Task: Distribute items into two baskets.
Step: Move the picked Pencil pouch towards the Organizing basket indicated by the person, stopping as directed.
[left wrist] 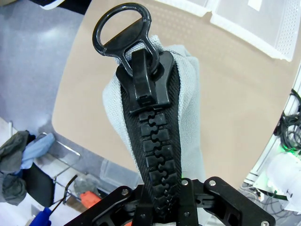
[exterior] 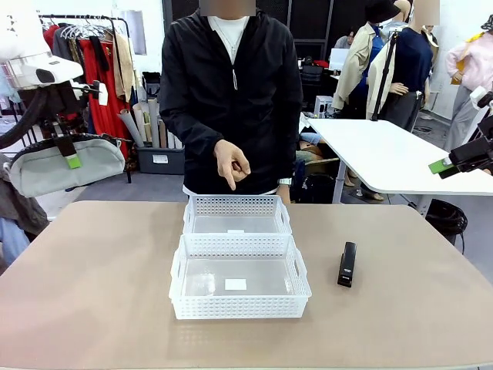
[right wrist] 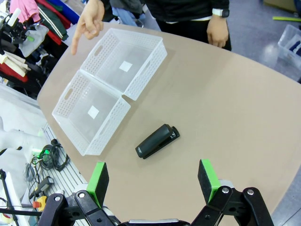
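**Bag held high, far basket pointed out**

Your left gripper (exterior: 72, 160) is clamped on the grey waist bag (exterior: 62, 168) and holds it high, off the table's left side. The left wrist view shows the grip sitting on the zipper line, with the ring pull (left wrist: 122, 28) at the far end.

The bag is soft and will likely sag, so carry it high enough to pass the rim. Centre it over the basket and lower it before you let go, or a loose end may drape over the edge.

The person's hand (exterior: 231, 164) points down at the far basket (exterior: 237, 202), which I take to be the target. The near basket (exterior: 239, 307) touches it rim to rim, and both hold nothing but a label. Come in from the left rather than across the near one.

Your right gripper (right wrist: 153, 181) stands wide open and holds nothing. It is raised, looking down on the stapler (right wrist: 157, 141), which lies flat on the table just right of the near basket.

The table (exterior: 100, 270) is smooth and tan. Behind the person are a clothes rack (exterior: 85, 31) and a white table (exterior: 385, 154).
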Action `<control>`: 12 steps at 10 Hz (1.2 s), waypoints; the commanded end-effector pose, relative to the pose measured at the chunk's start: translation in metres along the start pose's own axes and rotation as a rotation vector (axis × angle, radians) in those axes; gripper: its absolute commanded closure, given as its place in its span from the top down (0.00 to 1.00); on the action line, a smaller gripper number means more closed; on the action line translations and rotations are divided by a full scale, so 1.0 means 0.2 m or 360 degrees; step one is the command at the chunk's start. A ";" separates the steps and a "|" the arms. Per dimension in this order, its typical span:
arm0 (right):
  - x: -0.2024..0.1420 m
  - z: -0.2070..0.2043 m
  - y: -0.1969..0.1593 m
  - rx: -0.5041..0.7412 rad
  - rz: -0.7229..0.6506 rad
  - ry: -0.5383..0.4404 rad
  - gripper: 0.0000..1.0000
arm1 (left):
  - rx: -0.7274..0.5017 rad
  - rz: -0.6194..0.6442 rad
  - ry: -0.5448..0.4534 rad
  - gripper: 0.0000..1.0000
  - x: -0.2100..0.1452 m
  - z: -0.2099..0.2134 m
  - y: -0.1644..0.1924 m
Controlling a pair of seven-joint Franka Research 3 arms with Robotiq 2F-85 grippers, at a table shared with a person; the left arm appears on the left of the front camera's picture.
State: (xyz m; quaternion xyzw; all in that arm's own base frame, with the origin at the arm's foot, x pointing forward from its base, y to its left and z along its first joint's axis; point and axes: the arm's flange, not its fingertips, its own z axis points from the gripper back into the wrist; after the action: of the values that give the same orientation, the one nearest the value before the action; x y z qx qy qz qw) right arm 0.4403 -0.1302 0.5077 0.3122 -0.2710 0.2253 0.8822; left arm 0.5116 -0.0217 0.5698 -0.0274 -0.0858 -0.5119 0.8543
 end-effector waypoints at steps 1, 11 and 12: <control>0.00 0.00 0.00 0.0001 0.0000 -0.0005 1.00 | 0.0016 0.0017 -0.0014 0.00 0.00 0.01 0.00; 0.00 0.00 0.00 0.0001 0.0000 -0.0005 1.00 | 0.0010 -0.0198 -0.0078 0.00 0.07 -0.08 -0.35; 0.00 0.00 0.00 0.0001 0.0000 -0.0005 1.00 | 0.0011 -0.0225 -0.0079 0.00 0.09 -0.11 -0.41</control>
State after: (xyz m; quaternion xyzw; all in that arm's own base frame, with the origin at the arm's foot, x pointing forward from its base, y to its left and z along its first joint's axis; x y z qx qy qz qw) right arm 0.4403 -0.1302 0.5077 0.3121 -0.2710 0.2252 0.8823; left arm 0.4604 -0.0776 0.5548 -0.0371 -0.0967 -0.5573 0.8238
